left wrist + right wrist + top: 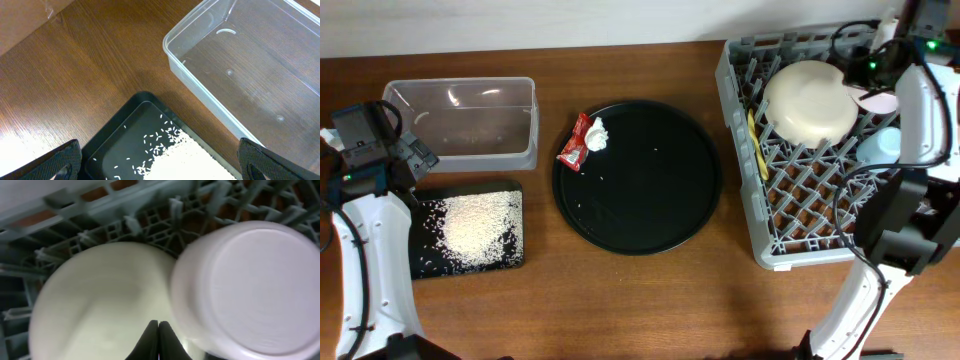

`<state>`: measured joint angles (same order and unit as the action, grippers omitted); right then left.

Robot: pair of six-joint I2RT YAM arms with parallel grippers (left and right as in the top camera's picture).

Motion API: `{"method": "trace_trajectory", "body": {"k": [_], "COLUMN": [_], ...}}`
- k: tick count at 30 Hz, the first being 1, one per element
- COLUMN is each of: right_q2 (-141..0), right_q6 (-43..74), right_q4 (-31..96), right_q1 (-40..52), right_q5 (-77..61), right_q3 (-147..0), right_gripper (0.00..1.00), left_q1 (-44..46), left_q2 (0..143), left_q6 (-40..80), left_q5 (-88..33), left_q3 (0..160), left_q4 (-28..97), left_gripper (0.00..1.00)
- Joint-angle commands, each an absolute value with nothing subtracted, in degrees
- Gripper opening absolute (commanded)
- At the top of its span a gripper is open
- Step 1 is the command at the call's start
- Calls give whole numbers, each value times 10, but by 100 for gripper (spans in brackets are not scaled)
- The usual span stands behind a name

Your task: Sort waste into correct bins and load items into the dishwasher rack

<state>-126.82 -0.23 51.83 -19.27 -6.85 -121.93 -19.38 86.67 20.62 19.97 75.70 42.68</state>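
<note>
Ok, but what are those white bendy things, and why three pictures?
They are two robot arms with pinching fingers. One picture looks down from above; the others come from cameras on each wrist. On the table: a clear tub, a flat black tray of rice, a round black tray with a red wrapper and tissue at its edge, and a grey rack holding a cream bowl. The left gripper is open, the right gripper shut above the bowl. Neither holds anything.

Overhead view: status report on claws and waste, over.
Left claw open above black tray holding rice. Right claw shut, empty, over cream bowl in rack. Red wrapper and tissue on round tray, unsorted. No obstruction seen.
</note>
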Motion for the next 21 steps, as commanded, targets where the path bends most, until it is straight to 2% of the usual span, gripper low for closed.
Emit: {"method": "trace_trajectory", "body": {"k": [1, 10, 21], "right_q2": [-1268, -1288, -1319], "right_q6": [-17, -17, -6], "right_q4": [512, 511, 480], "right_q1": [-187, -187, -209], "right_q5": [-75, -65, 24], "right_q3": [-1227, -1233, -1233], "right_gripper": [5, 4, 4], "left_q1": [-196, -196, -196], "left_q2": [855, 855, 855], "left_q6": [211, 211, 211], "left_q5": [199, 199, 199], "left_q3": [764, 764, 764], "left_q4": [426, 426, 426], "left_gripper": [99, 99, 99]}}
